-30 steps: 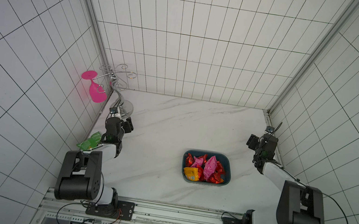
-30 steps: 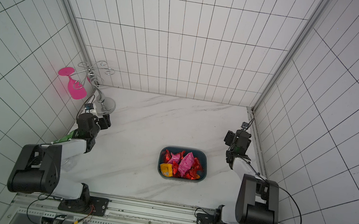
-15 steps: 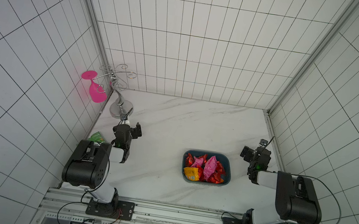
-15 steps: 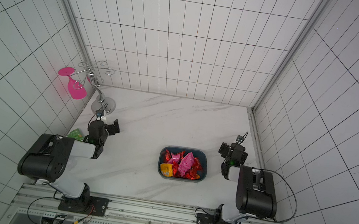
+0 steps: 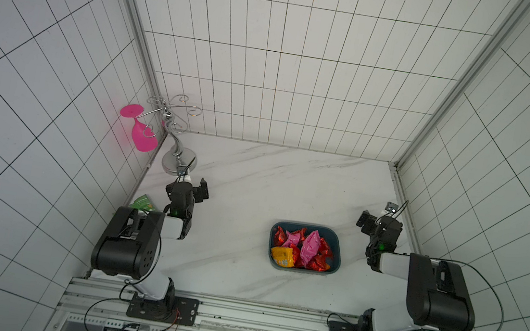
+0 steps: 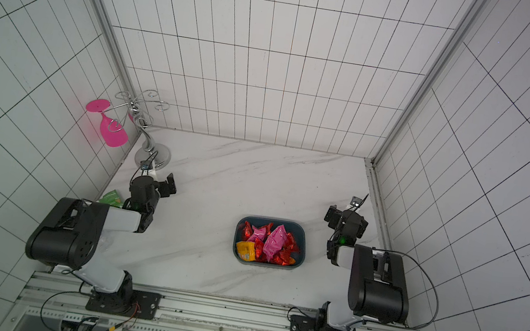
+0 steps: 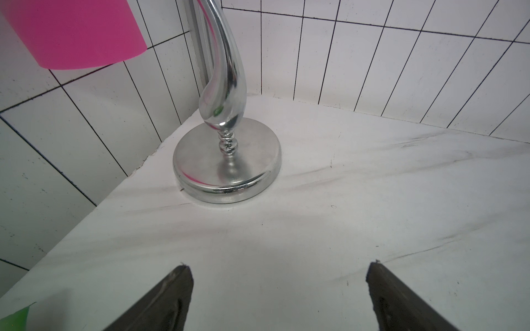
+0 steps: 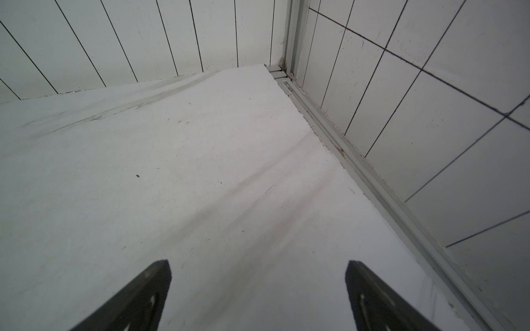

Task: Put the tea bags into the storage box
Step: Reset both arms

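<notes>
Both arms have folded back toward their bases since a second ago, and the jaws, partly closed then, now stand spread wide. The left gripper faces the chrome stand in the far corner, empty, with only marble between its tips; the right gripper looks at bare tabletop by the side rail, likewise released and holding nothing. The tea bags lie heaped inside the storage box in both top views (red mostly, two pink, an orange one at the near corner), and only a green sachet shows loose on the marble, so the job looks nearly finished and the step in hand is parking. To do it well, keep the arms low and clear of the box rim, and keep the left one off the stand, where a pink glass hangs. A green bag sits behind the left arm, against the wall. White tiled walls close the white-veined marble top on three sides.
</notes>
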